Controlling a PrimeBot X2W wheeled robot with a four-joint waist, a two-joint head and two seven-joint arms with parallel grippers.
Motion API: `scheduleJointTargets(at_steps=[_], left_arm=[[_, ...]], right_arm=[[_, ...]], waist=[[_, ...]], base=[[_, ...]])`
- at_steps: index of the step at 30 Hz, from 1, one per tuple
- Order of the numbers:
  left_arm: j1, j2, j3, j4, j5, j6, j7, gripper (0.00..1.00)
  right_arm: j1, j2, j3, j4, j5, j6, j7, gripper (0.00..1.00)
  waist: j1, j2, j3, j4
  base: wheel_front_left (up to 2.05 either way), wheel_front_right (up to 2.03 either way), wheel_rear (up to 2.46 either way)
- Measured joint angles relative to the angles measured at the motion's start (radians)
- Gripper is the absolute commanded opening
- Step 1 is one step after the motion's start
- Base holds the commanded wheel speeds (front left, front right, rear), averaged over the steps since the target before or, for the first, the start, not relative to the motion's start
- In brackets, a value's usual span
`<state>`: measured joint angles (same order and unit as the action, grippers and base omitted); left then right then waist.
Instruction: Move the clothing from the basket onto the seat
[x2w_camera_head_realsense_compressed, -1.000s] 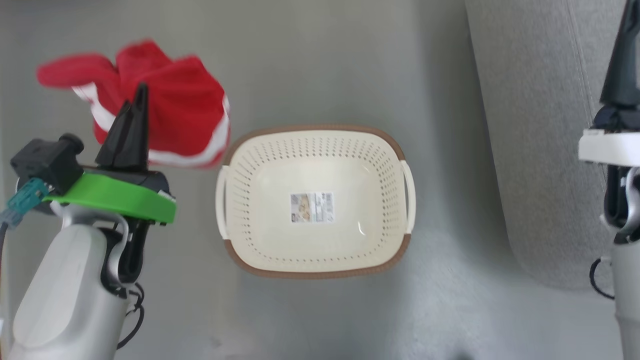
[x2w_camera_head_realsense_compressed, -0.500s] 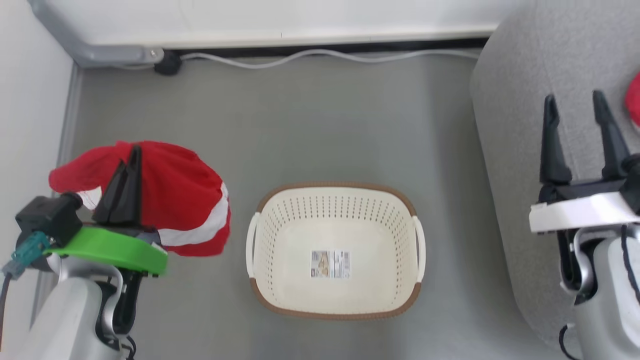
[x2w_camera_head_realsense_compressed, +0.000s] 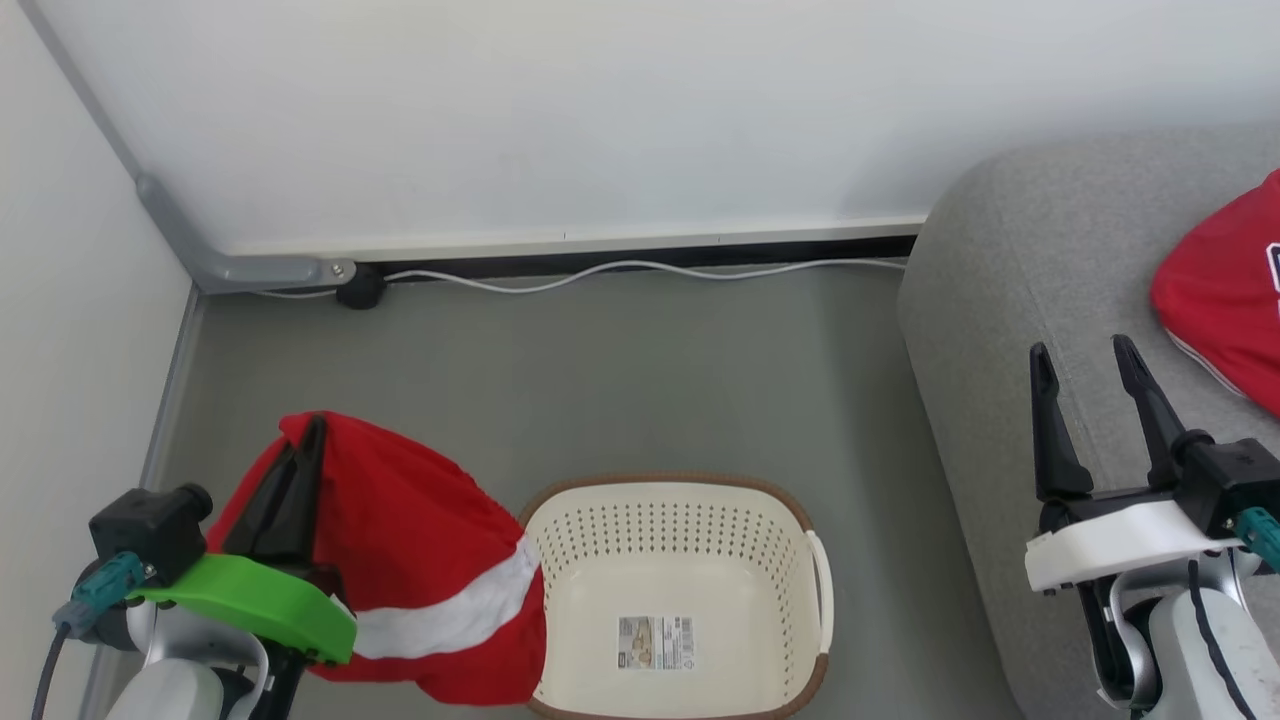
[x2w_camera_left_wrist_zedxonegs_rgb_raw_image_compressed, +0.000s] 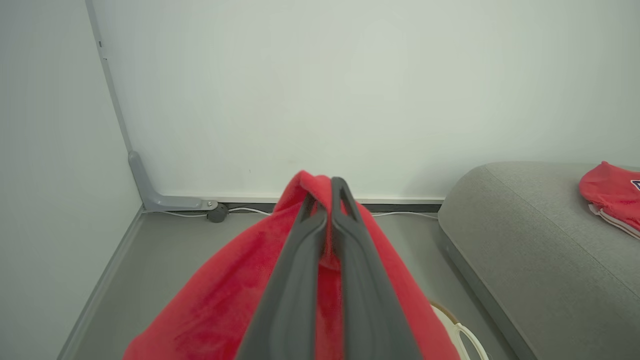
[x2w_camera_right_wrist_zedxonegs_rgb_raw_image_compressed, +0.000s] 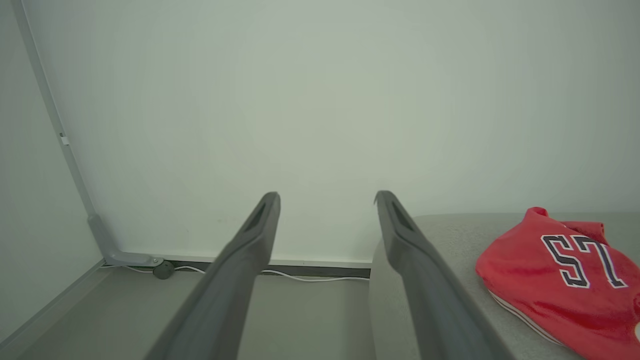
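Overhead, head view: my left gripper (x2w_camera_head_realsense_compressed: 316, 425), pressed together on a fold of the striped garment (x2w_camera_head_realsense_compressed: 420, 540), holds it off the floor (x2w_camera_head_realsense_compressed: 620, 380) at the basket's (x2w_camera_head_realsense_compressed: 660, 482) left rim. The basket is emptied down to its label (x2w_camera_head_realsense_compressed: 655, 642). The sofa (x2w_camera_head_realsense_compressed: 1000, 300) lies to my right, beyond the basket, with the jersey (x2w_camera_head_realsense_compressed: 1225, 290) already on its seat, well in from the left edge. My right gripper (x2w_camera_head_realsense_compressed: 1080, 348), spread and empty, shows over the sofa's left edge.

Left wrist view: the striped garment (x2w_camera_left_wrist_zedxonegs_rgb_raw_image_compressed: 225, 290) drapes downward from the pinch, with the sofa (x2w_camera_left_wrist_zedxonegs_rgb_raw_image_compressed: 525, 235) off to the right.

Right wrist view: fingers apart, jersey (x2w_camera_right_wrist_zedxonegs_rgb_raw_image_compressed: 560, 280) ahead and to the right.

Judgement: the arm nearer the sofa is empty, so the left must carry rightward across the basket.
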<state>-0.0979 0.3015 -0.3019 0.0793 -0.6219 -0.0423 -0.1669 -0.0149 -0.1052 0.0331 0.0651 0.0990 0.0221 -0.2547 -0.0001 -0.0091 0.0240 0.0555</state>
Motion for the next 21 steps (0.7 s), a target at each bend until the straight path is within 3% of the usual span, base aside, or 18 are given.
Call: scheduleJointTargets(at_steps=[9, 21], left_arm=[[0.056, 0.023, -0.007, -0.081, -0.002, 0.016, 0.044, 0.0], [0.095, 0.04, -0.006, -0.176, -0.002, 0.044, 0.085, 0.0]], right_arm=[[0.051, 0.008, 0.001, -0.007, 0.0, 0.004, 0.0, 1.0], [0.086, 0.012, 0.005, -0.003, 0.006, 0.013, 0.0, 1.0]], waist=[[0.0, 0.0, -0.083, -0.025], [0.0, 0.0, -0.09, -0.042]], base=[[0.0, 0.0, 0.0], [0.0, 0.0, 0.0]])
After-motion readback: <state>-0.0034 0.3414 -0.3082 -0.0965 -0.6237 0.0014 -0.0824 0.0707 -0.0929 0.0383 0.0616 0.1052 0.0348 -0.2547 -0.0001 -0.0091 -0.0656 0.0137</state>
